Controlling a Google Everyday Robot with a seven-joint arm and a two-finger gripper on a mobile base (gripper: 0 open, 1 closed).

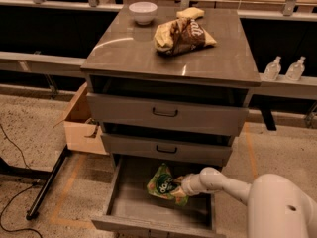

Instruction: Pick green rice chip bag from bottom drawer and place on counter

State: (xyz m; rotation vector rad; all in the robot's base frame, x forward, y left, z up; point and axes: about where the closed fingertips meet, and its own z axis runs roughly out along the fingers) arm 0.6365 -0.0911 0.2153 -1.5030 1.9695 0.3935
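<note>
Gripper: low inside the open bottom drawer, at the right edge of the green rice chip bag and touching it. Opening and hold: cannot tell. Carried on a white arm entering from the lower right.

Green rice chip bag: in the rear half of the drawer, right of centre, tilted, dark round logo facing up. Not on the counter.

Counter: glossy grey-brown top of the cabinet, well above the drawer. Toward its rear, right of centre: crumpled brown-and-yellow snack bag. At the rear left, apart from that bag: white bowl.

Top drawer and middle drawer: black handles at front.

Floor, just beside the cabinet's left side: open cardboard box. On the ledge to the right: two clear bottles, side by side.
</note>
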